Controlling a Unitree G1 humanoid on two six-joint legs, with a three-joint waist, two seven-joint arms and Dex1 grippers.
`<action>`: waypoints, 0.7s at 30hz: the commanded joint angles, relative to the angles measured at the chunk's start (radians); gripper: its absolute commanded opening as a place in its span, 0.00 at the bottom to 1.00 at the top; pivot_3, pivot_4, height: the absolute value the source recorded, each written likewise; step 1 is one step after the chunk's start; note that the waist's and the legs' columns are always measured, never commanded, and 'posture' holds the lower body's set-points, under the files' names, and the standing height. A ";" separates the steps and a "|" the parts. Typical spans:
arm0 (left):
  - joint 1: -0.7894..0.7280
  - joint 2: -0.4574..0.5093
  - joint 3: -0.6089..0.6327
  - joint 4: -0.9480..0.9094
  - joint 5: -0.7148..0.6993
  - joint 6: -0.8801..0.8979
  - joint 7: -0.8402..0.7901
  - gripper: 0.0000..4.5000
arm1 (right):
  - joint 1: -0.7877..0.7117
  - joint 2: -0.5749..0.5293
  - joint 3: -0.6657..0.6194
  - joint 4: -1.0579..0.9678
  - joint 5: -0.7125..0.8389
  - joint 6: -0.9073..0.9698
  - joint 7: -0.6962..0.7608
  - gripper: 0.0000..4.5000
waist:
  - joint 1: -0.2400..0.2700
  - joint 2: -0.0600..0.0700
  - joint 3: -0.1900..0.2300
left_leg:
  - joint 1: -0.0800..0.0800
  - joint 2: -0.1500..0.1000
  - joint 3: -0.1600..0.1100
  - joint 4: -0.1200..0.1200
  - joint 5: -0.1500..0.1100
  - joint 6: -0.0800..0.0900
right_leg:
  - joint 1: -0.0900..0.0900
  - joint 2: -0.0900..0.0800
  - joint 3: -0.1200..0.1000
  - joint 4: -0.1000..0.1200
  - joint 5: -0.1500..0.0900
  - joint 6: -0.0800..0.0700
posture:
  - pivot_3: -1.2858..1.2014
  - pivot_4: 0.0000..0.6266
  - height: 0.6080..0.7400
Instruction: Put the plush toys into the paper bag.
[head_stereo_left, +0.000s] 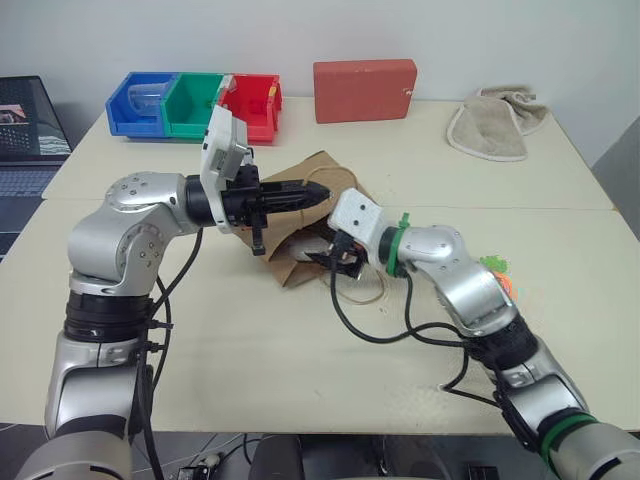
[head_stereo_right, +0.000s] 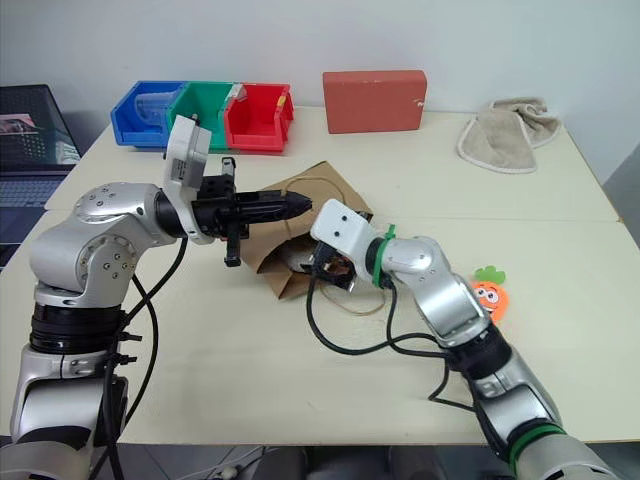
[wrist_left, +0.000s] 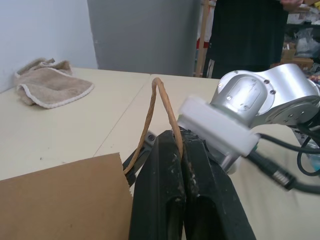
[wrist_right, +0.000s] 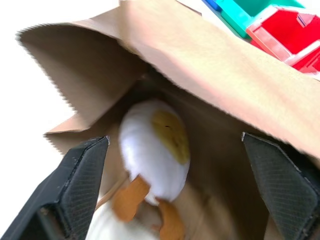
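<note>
The brown paper bag (head_stereo_left: 322, 166) lies near the table's middle with its mouth toward my right arm. My left gripper (head_stereo_left: 318, 194) is shut on the bag's twine handle (wrist_left: 159, 100) and holds the upper edge up. My right gripper (wrist_right: 172, 140) stands open at the bag's mouth, its fingers (wrist_right: 80, 175) wide apart. Inside the bag, between and beyond those fingers, lies the white egg plush toy (wrist_right: 147, 152) with its yellow face and brown legs, free of the fingers. The orange carrot plush toy (head_stereo_right: 487, 292) lies on the table beside my right forearm.
A red box (head_stereo_left: 365, 90) and blue, green and red bins (head_stereo_left: 195, 103) stand along the table's far edge. A beige towel (head_stereo_left: 495, 120) lies at the far right. A laptop (head_stereo_left: 25, 130) sits off the left side. A person (wrist_left: 245, 30) stands off the table's right side.
</note>
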 joint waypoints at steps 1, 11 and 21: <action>-0.014 -0.006 0.013 -0.010 -0.002 -0.016 0.009 0.00 | 0.050 -0.117 -0.110 -0.208 0.124 0.071 0.111 1.00 | 0.001 0.000 0.000 | -0.001 0.000 0.000 0.000 0.000 0.000 | 0.000 0.000 0.000 0.000 0.000 0.000 | 0.52 0.24 1.00; -0.004 -0.015 0.010 -0.008 0.005 -0.025 0.010 0.00 | 0.398 -0.566 -0.416 -0.323 0.194 0.058 0.217 1.00 | 0.003 0.000 0.000 | -0.001 -0.001 0.000 0.001 -0.001 0.002 | 0.000 0.000 0.001 -0.001 0.000 0.000 | 0.52 0.24 1.00; 0.008 -0.007 0.017 -0.020 0.003 -0.021 0.015 0.00 | 0.656 -0.733 -0.439 -0.167 0.041 -0.160 0.192 1.00 | -0.003 0.000 0.000 | 0.001 0.000 0.002 0.002 -0.001 0.002 | 0.001 0.000 0.003 -0.001 0.000 0.000 | 0.52 0.24 1.00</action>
